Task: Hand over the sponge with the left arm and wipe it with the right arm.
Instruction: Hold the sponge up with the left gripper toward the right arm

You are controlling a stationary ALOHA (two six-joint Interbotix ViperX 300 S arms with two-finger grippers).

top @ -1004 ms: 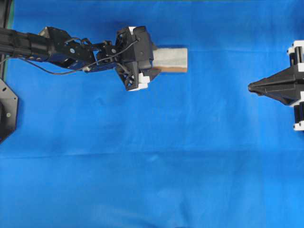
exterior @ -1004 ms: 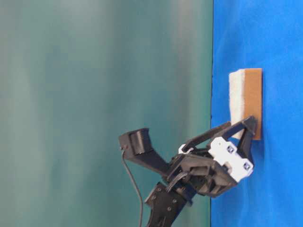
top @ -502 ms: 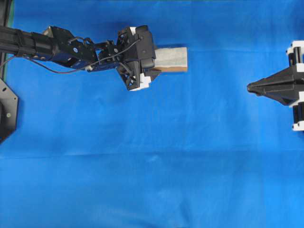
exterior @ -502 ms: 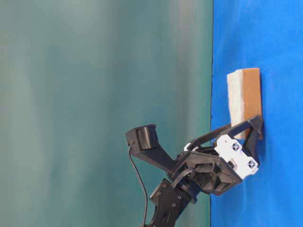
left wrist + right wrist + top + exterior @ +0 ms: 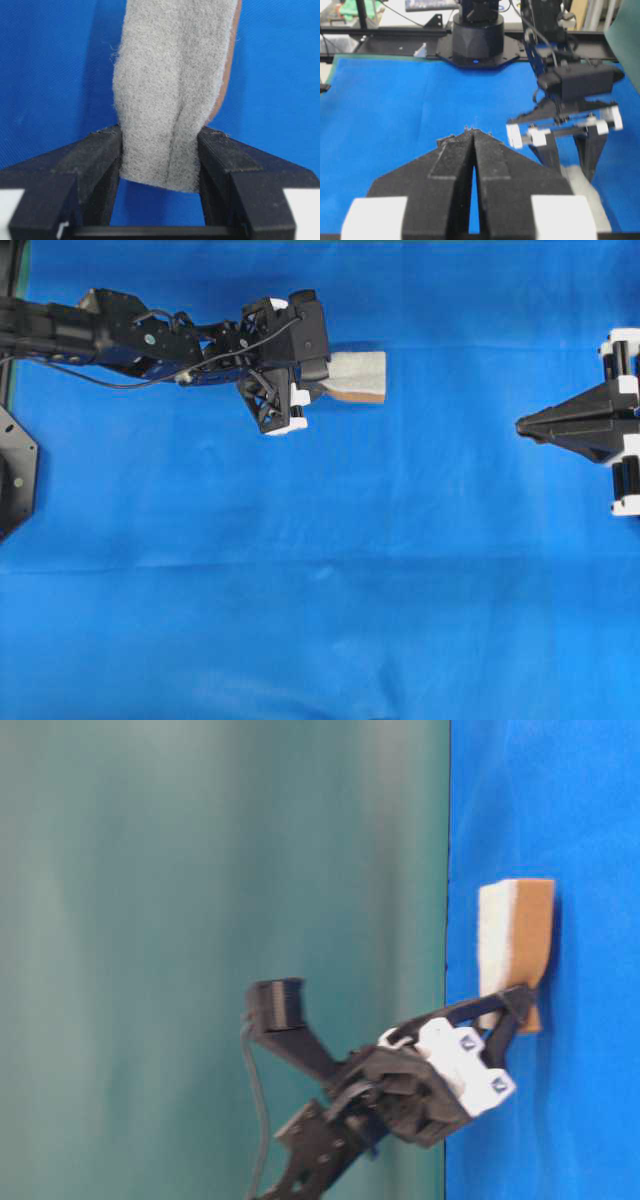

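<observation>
The sponge [image 5: 357, 375] lies on the blue cloth at the upper middle, its pale grey felt side up over an orange-brown layer [image 5: 530, 930]. My left gripper [image 5: 320, 380] has its two black fingers pressed against the sponge's left end. In the left wrist view the fingers [image 5: 102, 150] squeeze the grey felt [image 5: 172, 75] so that it creases. That same gripper [image 5: 567, 155] stands over the sponge [image 5: 582, 192] in the right wrist view. My right gripper [image 5: 522, 426] waits at the right edge, shut and empty, its tips together [image 5: 472, 134].
Blue cloth [image 5: 320, 590] covers the whole table. The left arm [image 5: 120, 335] stretches in from the upper left, and a black mount [image 5: 12, 475] sits at the left edge. The left arm's round base [image 5: 477, 37] stands at the far end of the cloth.
The left jaws have closed from wide open onto the sponge's left end. The sponge has shifted a little to the left and is pinched narrower there. The right gripper has moved slightly to the left.
</observation>
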